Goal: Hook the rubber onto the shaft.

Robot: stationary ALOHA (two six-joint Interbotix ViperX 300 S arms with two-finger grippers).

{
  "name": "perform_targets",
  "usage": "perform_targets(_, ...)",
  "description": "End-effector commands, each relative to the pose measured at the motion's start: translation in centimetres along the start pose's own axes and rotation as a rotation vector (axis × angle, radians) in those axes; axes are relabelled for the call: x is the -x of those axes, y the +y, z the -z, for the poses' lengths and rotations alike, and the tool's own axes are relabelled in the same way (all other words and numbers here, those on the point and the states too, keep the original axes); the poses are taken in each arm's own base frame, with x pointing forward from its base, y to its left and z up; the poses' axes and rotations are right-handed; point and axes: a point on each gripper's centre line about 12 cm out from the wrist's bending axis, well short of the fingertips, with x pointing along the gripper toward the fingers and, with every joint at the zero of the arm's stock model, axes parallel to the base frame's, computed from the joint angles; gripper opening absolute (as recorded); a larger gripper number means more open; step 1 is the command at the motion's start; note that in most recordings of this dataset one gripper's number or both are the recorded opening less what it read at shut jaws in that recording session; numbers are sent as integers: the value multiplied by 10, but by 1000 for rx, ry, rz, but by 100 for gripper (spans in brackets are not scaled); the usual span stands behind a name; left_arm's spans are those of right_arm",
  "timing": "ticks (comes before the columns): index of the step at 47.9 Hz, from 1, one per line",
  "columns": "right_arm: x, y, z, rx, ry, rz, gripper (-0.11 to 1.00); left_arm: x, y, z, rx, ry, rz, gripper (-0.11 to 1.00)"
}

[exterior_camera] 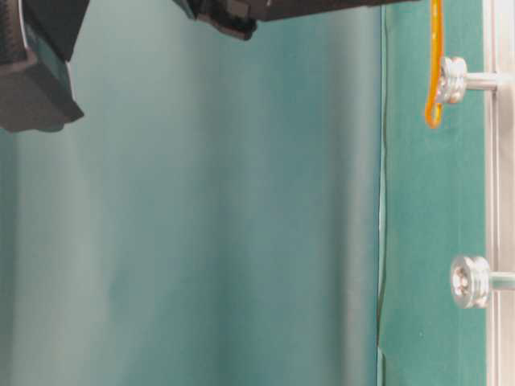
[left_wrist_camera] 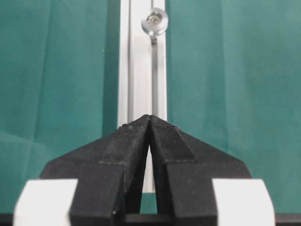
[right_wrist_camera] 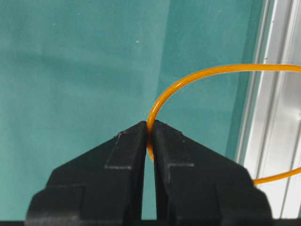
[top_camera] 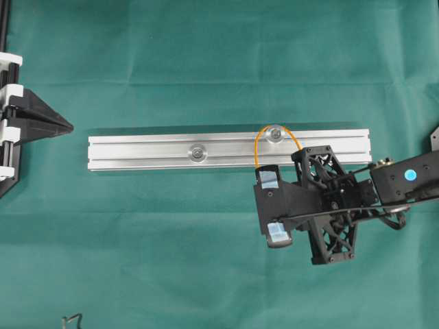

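Observation:
The rubber (top_camera: pixel 264 133) is a thin orange loop. It arches round the far side of the right-hand shaft (top_camera: pixel 275 134) on the aluminium rail (top_camera: pixel 137 152) and runs back toward the rail's near edge. My right gripper (right_wrist_camera: pixel 150 128) is shut on the rubber (right_wrist_camera: pixel 207 71), pinching the cord at its tips. From overhead, the right gripper (top_camera: pixel 260 171) sits at the rail's near edge, mostly hidden under its camera mount. In the table-level view the rubber (exterior_camera: pixel 434 56) lies against that shaft's cap (exterior_camera: pixel 453 80). My left gripper (left_wrist_camera: pixel 149 118) is shut and empty, facing the rail's left end.
A second shaft (top_camera: pixel 198 152) stands bare near the rail's middle, also visible as the shaft (left_wrist_camera: pixel 155 21) ahead of the left gripper (top_camera: pixel 70 125). Green cloth (top_camera: pixel 206 260) covers the table. A small dark object (top_camera: pixel 72 319) lies at the front left edge.

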Motion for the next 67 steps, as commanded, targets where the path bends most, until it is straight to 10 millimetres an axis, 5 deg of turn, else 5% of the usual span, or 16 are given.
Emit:
perform_targets(1, 10, 9, -7, 0, -38, -23, 7, 4, 0, -12, -2, -32, -1, 2)
perform_targets(22, 7, 10, -8, -122, -42, -26, 7, 4, 0, -12, -2, -34, -1, 2)
perform_targets(47, -5, -5, -21, -735, -83, -33, 7, 4, 0, -12, -2, -34, -1, 2)
perform_targets(67, -16, -2, -46, -789, -149, -73, 7, 4, 0, -12, -4, -32, -1, 2)
